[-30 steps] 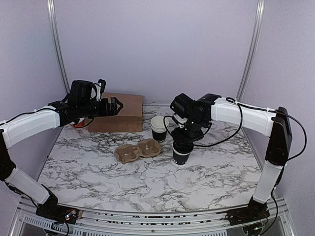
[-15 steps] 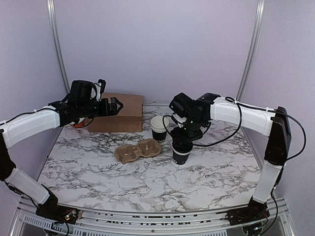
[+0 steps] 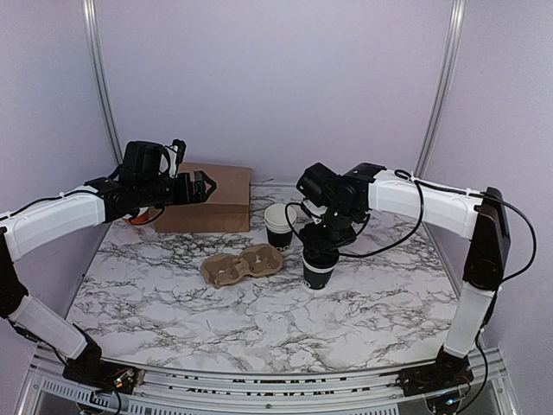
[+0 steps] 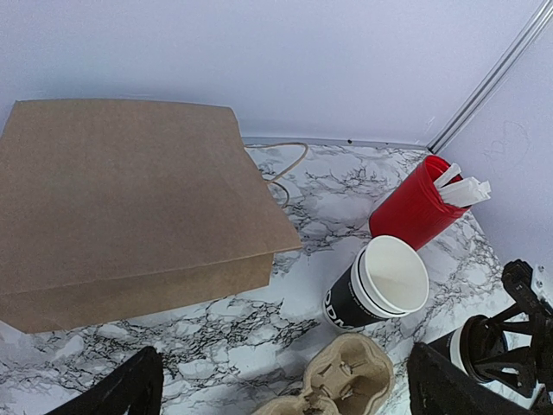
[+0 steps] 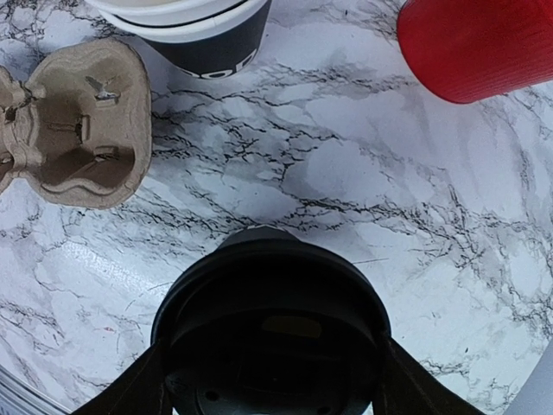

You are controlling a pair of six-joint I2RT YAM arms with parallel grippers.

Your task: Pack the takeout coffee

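Between the two fingers [image 5: 143, 382] of the right gripper [image 3: 321, 248], the takeout coffee [image 5: 272, 303] is standing upright, its round black lid filling the gap from one pad to the other. The jaws are standing partly open and appear to be pressing on opposite sides of the lid's rim, so I am judging them to be gripping the cup from above. Whether its base is resting on the marble table [image 3: 259, 324] or hanging just clear of it I cannot tell. I am expecting the cup to handle as a light thing if empty and a sloshing, top-heavy one if filled, which the lid is hiding. Its paper wall is likely soft enough to be buckling under a hard squeeze, while the plastic lid is stiffer but smooth and probably only pressed on, so a grip on the lid alone is risking it popping off. The safer hold is lying slightly below the fingertips, where the rolled paper rim and the lid's skirt are stiffening each other, with the cup kept level. Beyond the fingertips to one side the pulp cup carrier [image 5: 73, 130] is lying with its wells empty, the stack of lidless cups [image 3: 279, 226] is standing straight ahead, and the red cup [image 5: 475, 43] is leaning off to the other side. Over at the brown paper bag [image 4: 130, 199], the left gripper [image 3: 200, 185] is hovering with its jaws spread fully wide and holding nothing.
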